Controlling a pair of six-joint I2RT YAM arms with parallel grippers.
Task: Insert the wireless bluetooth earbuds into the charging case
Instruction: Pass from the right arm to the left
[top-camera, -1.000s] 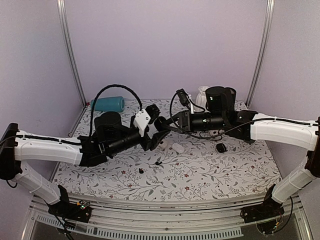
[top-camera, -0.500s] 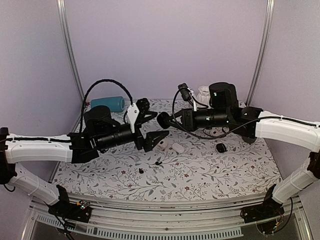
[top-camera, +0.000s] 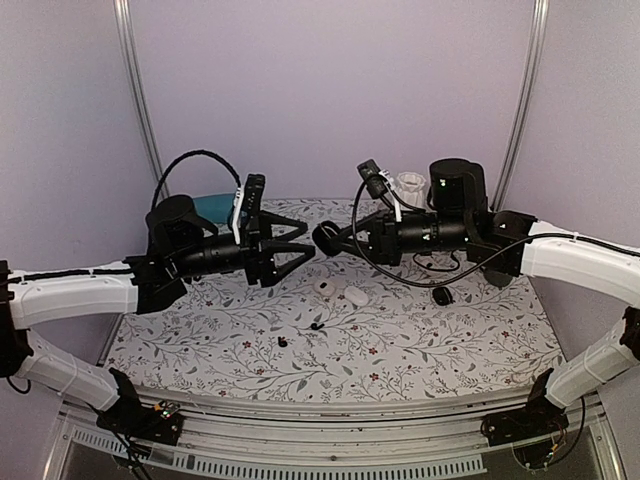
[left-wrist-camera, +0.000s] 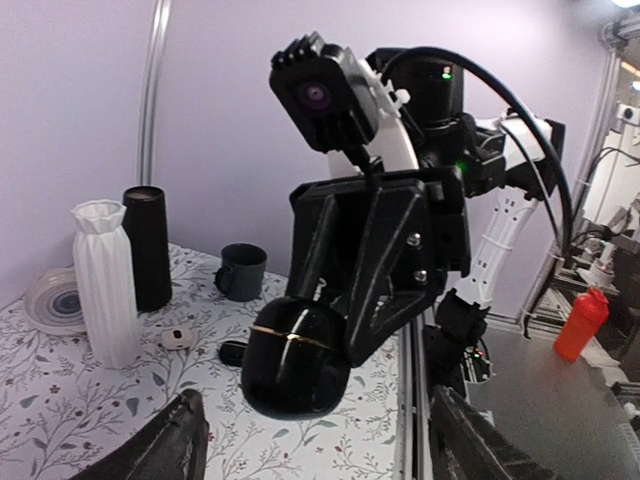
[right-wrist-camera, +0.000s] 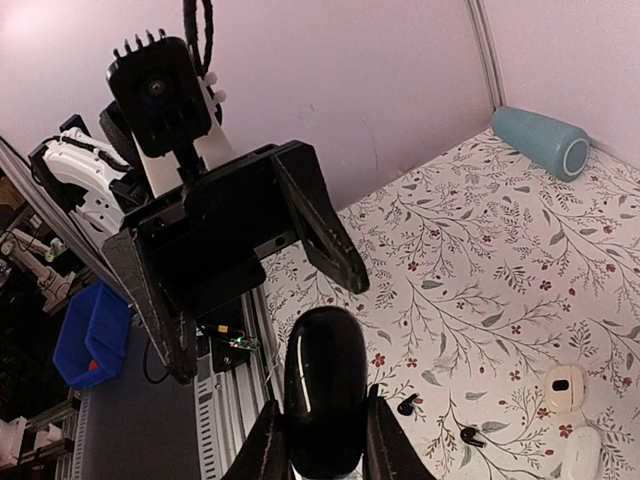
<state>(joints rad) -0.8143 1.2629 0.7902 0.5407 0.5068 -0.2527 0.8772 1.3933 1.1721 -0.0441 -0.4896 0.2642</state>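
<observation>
The black charging case (top-camera: 322, 237) hangs in mid-air above the table, closed, with a thin gold seam. My right gripper (top-camera: 331, 239) is shut on it, with a finger (right-wrist-camera: 268, 447) on each side of the case (right-wrist-camera: 325, 388). My left gripper (top-camera: 303, 243) is open and empty, level with the case and just left of it, jaws spread towards it. In the left wrist view the case (left-wrist-camera: 295, 356) fills the middle between my open fingers (left-wrist-camera: 178, 440). Two tiny black earbuds (top-camera: 316, 325) (top-camera: 283, 342) lie on the flowered table; they also show in the right wrist view (right-wrist-camera: 406, 404) (right-wrist-camera: 470, 436).
Two white oval cases (top-camera: 325, 287) (top-camera: 356, 296) lie below the grippers. A black oval lump (top-camera: 441, 296) lies to the right. A teal bottle (top-camera: 215, 206) lies at the back left. A white vase (left-wrist-camera: 105, 280), black cylinder (left-wrist-camera: 148, 260), dark mug (left-wrist-camera: 242, 270) and plate (left-wrist-camera: 55, 300) stand at the back right.
Both arms have risen. My left gripper has drawn back up and left and now faces the case level. My right gripper has lifted the case slightly, still shut on it.
</observation>
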